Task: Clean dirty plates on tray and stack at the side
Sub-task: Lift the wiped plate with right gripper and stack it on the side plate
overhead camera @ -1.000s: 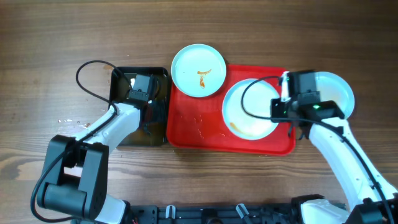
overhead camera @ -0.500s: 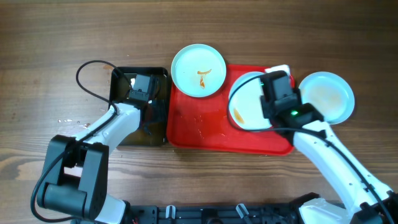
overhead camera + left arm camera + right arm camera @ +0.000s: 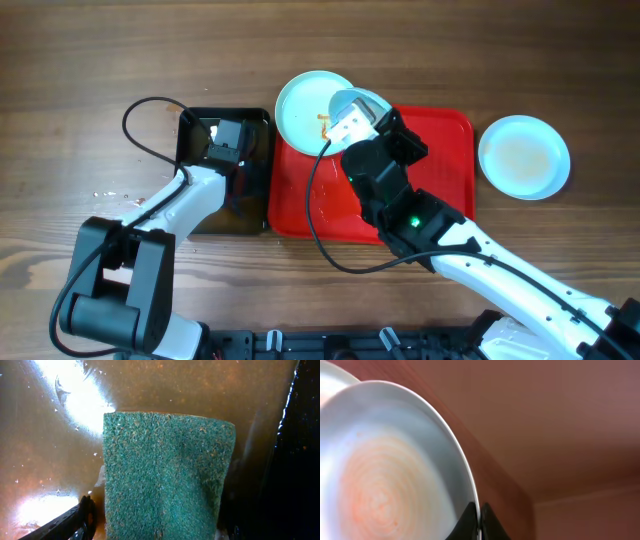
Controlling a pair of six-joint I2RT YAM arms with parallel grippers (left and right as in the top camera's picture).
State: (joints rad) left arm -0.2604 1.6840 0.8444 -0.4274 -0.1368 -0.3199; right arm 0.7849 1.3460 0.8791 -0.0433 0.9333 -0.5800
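Right jaws are clamped on the rim of a plate (image 3: pixel 352 103), tilted up over the back-left corner of the tray (image 3: pixel 440 150), right by a second plate (image 3: pixel 305 110). Left jaws sit wide around the sponge (image 3: pixel 165 480) in the basin (image 3: pixel 250 195), can't tell if they're squeezing it. I'd hold the tilt steady and bring the smeared face to the sponge.

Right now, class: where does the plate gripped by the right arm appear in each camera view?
Overhead: held plate, tilted, upper centre, at the tray's top edge.
Left wrist: not in it.
Right wrist: fills the left half, rim pinched by the right gripper at bottom centre.
Shared landmark: the second plate, in overhead and right wrist.
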